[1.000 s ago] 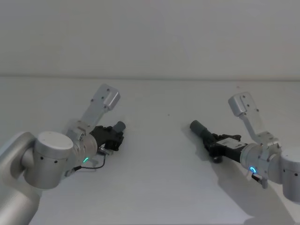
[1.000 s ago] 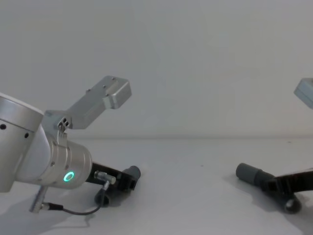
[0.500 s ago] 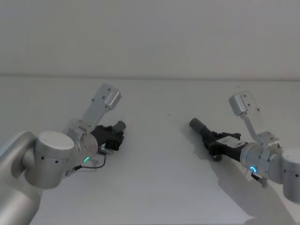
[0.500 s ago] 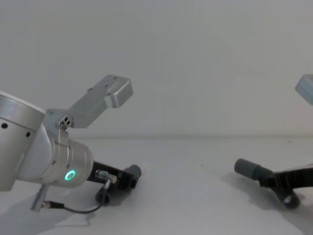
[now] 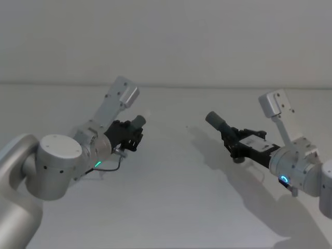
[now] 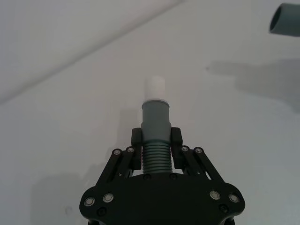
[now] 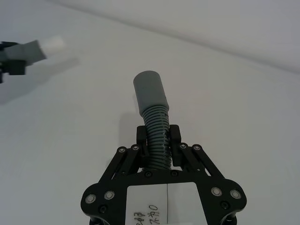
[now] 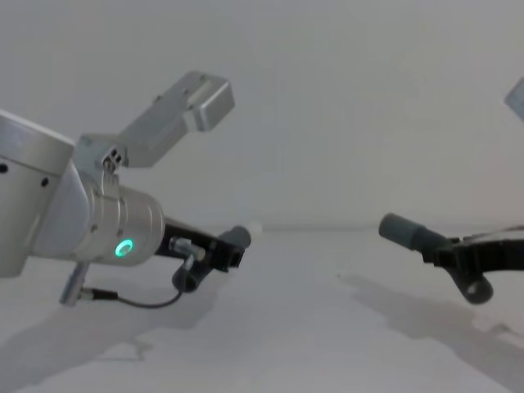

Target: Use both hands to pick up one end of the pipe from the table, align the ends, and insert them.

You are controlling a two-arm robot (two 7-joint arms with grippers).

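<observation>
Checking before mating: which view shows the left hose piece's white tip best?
Left wrist view: the white tip projects unobstructed from its grey cuff, beyond the left gripper. Right wrist view shows it small near the edge; head and chest views, a faint speck.

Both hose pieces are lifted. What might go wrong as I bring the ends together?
The left gripper and right gripper clamp the hose pieces by the ribs, not the cuffs, so each end may bend aside when pushed. The white tip and the open cuff are not yet in line and could jam at an angle.
</observation>
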